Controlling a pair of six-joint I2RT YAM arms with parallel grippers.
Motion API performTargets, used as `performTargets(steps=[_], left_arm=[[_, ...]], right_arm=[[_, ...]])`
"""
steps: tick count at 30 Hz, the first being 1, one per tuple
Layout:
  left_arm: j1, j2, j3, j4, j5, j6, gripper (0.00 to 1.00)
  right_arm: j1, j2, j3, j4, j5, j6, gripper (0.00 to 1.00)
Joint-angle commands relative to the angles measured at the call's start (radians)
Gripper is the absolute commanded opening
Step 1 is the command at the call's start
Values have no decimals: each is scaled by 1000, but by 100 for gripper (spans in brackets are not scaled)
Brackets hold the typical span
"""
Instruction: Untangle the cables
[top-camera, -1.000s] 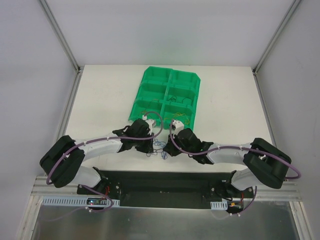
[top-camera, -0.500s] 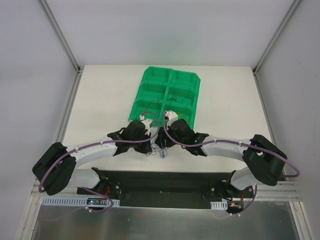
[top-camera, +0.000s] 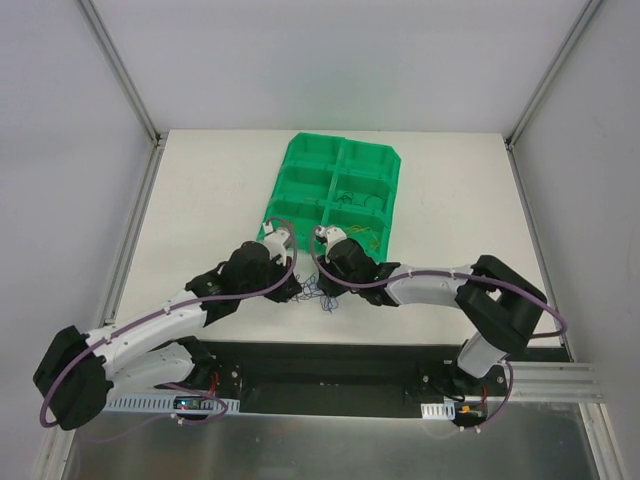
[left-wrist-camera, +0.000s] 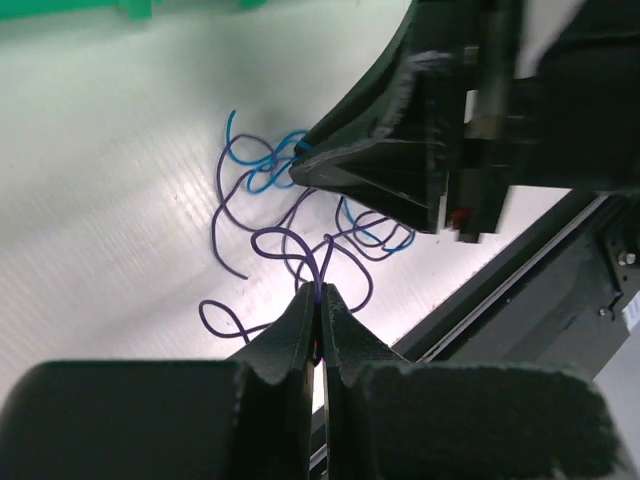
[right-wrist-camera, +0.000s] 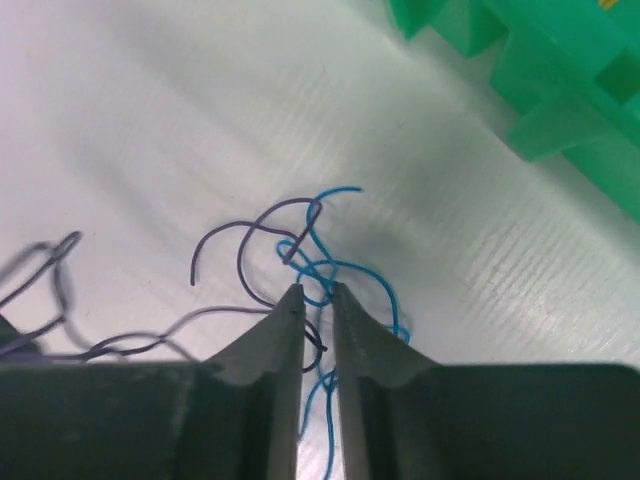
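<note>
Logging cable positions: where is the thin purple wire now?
The thin purple wire lies on the white table, tangled with the blue wire, pinched by the left gripper, near the green tray.

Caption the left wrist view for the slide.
Left gripper pinches purple cable; right gripper works the blue cable.
</note>
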Motion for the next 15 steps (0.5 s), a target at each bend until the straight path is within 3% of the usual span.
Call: performTargets(steps=[1,3,9,15], left_arm=[[-11,-129,5,-3,-69,20,0],[-13,-221,29,-55,-140,43,0],[-11,-509,140,-124,-422,154,0],[-13,-593,302,-133,-556,302,0]], right_arm=[[1,-1,-20,-11,92,18,12],[1,-46,-52,-36,164,30,1],[0,-224,-209,-122,347,76,0],[-14,-376,-332,-206,522,176,0]])
